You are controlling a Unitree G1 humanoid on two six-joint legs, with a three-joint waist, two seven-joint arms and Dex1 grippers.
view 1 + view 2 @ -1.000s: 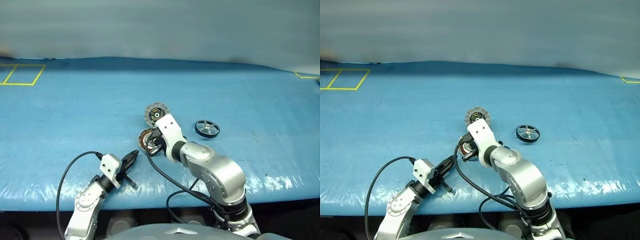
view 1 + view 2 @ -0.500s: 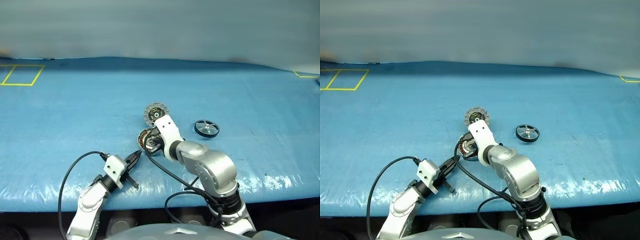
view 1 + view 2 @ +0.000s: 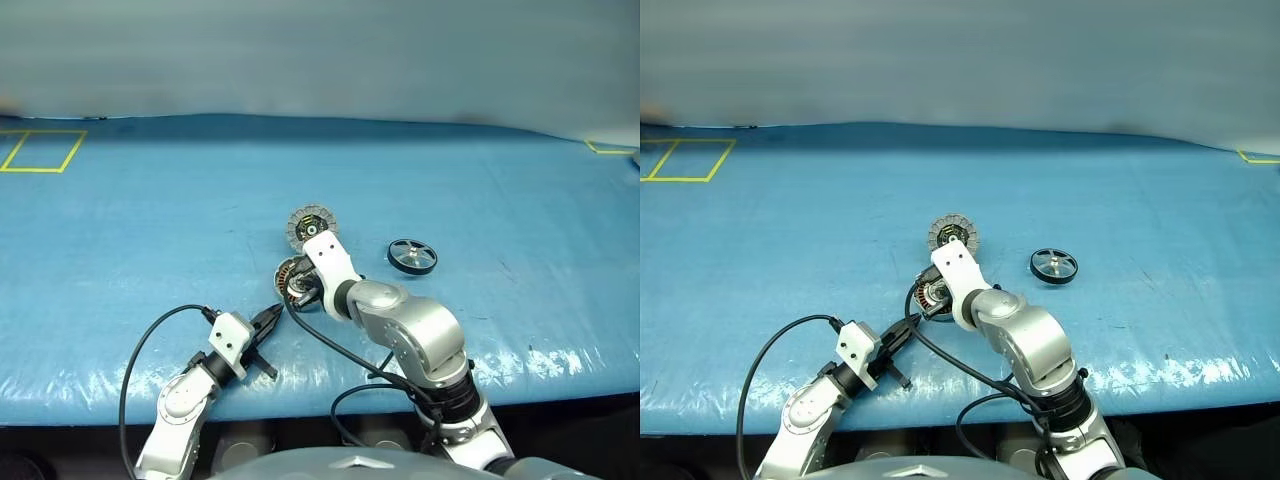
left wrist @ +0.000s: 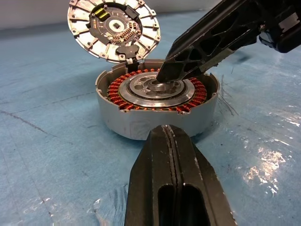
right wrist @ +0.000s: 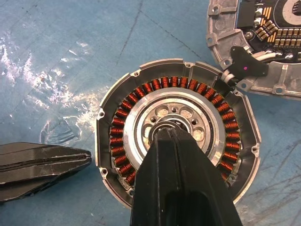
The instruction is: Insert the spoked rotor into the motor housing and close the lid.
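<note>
Right wrist view: right gripper point(image 5: 170, 136), fingers together, probes the motor housing point(image 5: 110, 125) hub; next, fetch the spoked rotor point(image 3: 413, 257) lying to the right.

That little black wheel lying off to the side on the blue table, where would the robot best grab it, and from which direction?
Probably by its rim, from straight above. The black wheel lies flat on the blue table, so its edge is hard to reach from the side. One finger could drop through a gap between the thin spokes, the other outside the rim. It lies apart from the round motor case with nothing around it.
</note>
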